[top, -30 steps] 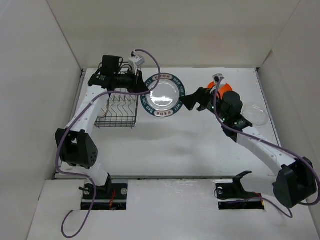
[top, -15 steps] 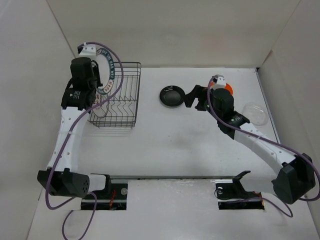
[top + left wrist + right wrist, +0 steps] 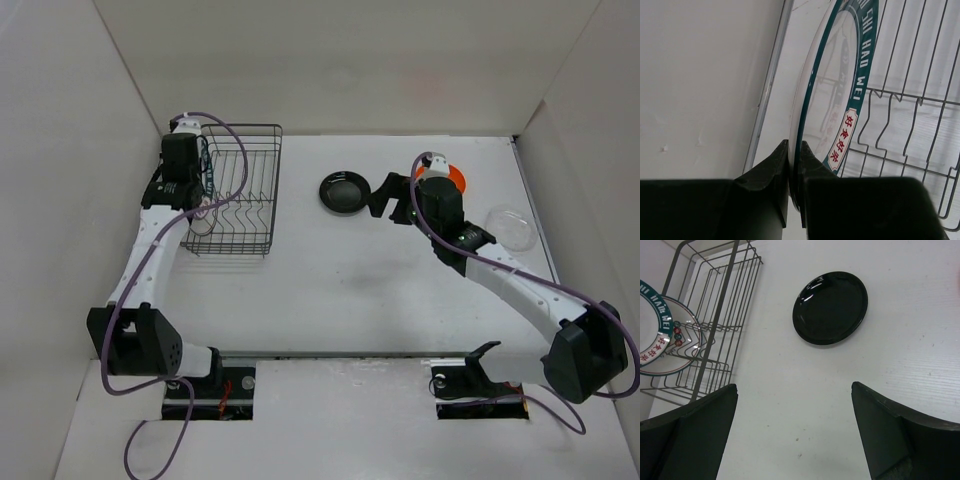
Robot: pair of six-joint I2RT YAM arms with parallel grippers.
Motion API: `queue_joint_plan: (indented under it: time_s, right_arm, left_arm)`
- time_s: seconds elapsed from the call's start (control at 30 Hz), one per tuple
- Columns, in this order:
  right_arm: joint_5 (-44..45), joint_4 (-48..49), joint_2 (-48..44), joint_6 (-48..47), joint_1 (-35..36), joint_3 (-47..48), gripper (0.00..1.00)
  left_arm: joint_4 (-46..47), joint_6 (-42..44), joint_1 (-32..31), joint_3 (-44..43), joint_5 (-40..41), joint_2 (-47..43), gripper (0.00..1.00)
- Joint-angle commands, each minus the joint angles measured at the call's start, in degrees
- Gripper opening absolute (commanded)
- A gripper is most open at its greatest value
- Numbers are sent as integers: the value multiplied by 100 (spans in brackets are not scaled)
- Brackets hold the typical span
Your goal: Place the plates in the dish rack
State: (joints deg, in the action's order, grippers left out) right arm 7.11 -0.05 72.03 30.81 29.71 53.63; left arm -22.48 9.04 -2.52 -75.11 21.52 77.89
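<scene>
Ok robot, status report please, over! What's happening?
Left gripper shut on green-rimmed plate, upright at left end of dish rack. Right gripper open, facing black plate. Nothing in the way.

The white plate (image 3: pixel 826 102) carries a teal rim (white lettering, red characters); the black plate (image 3: pixel 830 307) is glossy, the orange plate (image 3: pixel 457 177) plain, the rack (image 3: pixel 245 215) dark wire.

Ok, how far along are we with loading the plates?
One red-patterned plate looks already slotted in the rack. In hand: the left gripper is shut on the green-rimmed plate, upright at the rack, not yet released. Remaining: the black plate and the orange plate lie on the table; the right gripper is open near the black one.
</scene>
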Motion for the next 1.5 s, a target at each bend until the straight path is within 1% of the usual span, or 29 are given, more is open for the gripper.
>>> queue_joint_plan:
  time_s: [0.0,0.17,0.37,0.47,0.57,0.63,0.67,0.77,0.9,0.97,1.03,1.07,1.13,1.17,1.2,1.23,1.27,1.33,1.37,1.4,1.43,1.47]
  right_arm:
    - [-8,85,-14,-40,-53,192,100]
    - [-61,85,-14,13,-106,139,100]
    - [-114,85,-66,13,-159,87,100]
    - [-114,85,-66,13,-212,87,100]
    - [-114,85,47,13,-212,87,100]
    - [-166,85,118,13,-212,139,100]
    - [-167,85,118,13,-212,139,100]
    - [-167,85,180,13,-264,192,100]
    - [-271,85,311,13,-325,244,100]
    - [-324,85,451,13,-404,297,100]
    - [-377,85,505,13,-545,350,100]
    - [-377,85,505,-48,-546,350,100]
    - [-98,32,505,-101,-808,350,100]
    - [-96,-20,505,-101,-949,350,100]
    - [-96,-21,444,-40,-1107,350,100]
    - [-175,-21,444,12,-1291,281,100]
    - [-428,-21,365,65,-1684,228,100]
    - [-885,233,364,66,-2064,113,100]
    - [-1575,330,460,-30,-2379,113,100]
    - [-1964,496,574,-101,-2496,113,100]
    - [-2368,498,976,-275,-2575,331,100]
    - [-2781,498,1232,-338,-2576,507,100]
  left_arm:
    - [552,28,6,-47,107,-46,0]
    - [552,-25,6,-47,54,121,0]
    - [692,-25,6,251,107,174,0]
    - [692,-86,6,251,-121,227,0]
    - [569,-139,6,251,-376,227,12]
    - [508,-139,6,251,-516,227,17]
    - [508,-139,6,251,-630,175,22]
    - [394,-139,6,199,-702,174,23]
    - [341,-139,6,146,-763,174,25]
    - [341,-139,6,93,-824,95,32]
    - [157,-139,6,-152,-1044,-27,40]
    - [95,-139,6,-231,-1131,-28,52]
    - [-141,-139,6,-529,-1464,-81,64]
    - [-221,-139,6,-644,-1623,-142,71]
    - [-317,-139,6,-750,-1816,-142,94]
    - [-475,-78,6,-959,-2209,-194,100]
    - [-538,-78,6,-1049,-2396,-195,100]
    - [-599,-78,6,-1120,-2739,-265,100]
    - [-600,-78,6,-1189,-3019,-326,100]
    - [-600,-78,6,-1190,-3170,-327,100]
    - [-600,-17,6,-1190,-3319,-327,100]
    - [-600,-16,6,-1242,-3643,-388,100]
